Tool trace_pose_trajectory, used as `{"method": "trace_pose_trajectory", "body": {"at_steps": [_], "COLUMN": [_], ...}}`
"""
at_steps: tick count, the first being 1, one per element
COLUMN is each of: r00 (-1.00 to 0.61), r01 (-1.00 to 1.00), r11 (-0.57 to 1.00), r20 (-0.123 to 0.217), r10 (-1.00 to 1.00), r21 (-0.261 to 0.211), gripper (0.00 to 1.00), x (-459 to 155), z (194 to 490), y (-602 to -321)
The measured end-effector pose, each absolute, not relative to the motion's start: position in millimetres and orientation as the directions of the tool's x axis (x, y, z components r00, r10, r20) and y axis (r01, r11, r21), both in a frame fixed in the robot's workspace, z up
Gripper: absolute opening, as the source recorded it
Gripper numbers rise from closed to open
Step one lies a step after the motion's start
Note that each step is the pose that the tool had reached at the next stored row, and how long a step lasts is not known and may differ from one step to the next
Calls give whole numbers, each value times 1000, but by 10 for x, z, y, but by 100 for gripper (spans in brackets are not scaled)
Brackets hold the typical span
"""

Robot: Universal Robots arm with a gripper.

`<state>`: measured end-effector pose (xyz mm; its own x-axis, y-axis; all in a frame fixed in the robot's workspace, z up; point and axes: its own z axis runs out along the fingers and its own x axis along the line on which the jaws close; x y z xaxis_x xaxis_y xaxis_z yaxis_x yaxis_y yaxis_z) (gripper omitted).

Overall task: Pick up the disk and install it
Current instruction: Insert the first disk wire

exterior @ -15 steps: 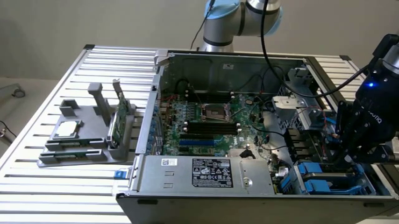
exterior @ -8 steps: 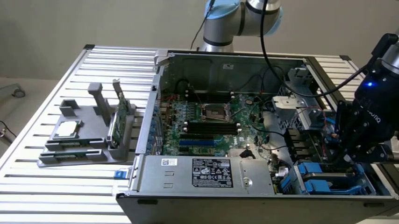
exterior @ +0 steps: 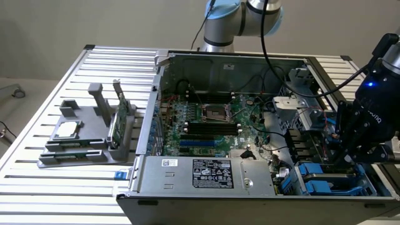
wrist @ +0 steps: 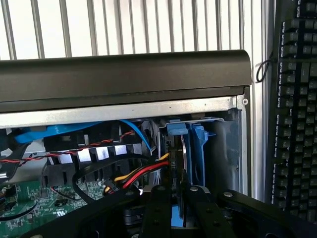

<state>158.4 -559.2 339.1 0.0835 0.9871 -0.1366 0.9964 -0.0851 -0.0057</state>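
The gripper (wrist: 177, 198) is reaching down into the open computer case (exterior: 206, 185), at about four o'clock in the exterior view. Its fingers (wrist: 157, 208) are squeezing together on the disk (wrist: 184, 163), which is standing on its edge in its blue frame between them. The disk is sitting low in the drive bay (wrist: 223, 148) at the corner of the case, next to red and yellow wires (wrist: 143, 173). So the picking up looks done, and the disk seems to be almost in its place. Whether it is pushed all the way in, I cannot tell. The gripper is not letting go yet. The case is lying on a table (exterior: 75, 187) made of shiny metal slats. A grey stand (exterior: 93, 136) with spare parts is sitting at nine o'clock. A black keyboard (wrist: 297, 109) is lying beside the case. A plain wall (exterior: 62, 23) is standing behind the table at twelve o'clock.
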Motion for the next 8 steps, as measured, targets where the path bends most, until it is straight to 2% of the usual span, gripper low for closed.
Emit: {"method": "trace_pose_trajectory", "body": {"at_steps": [8], "r00": [66], "r01": [998], "r11": [-68], "r20": [-137], "r10": [988], "r21": [-6], "gripper": [16], "x": [1583], "z": [3391], "y": [-5592]}}
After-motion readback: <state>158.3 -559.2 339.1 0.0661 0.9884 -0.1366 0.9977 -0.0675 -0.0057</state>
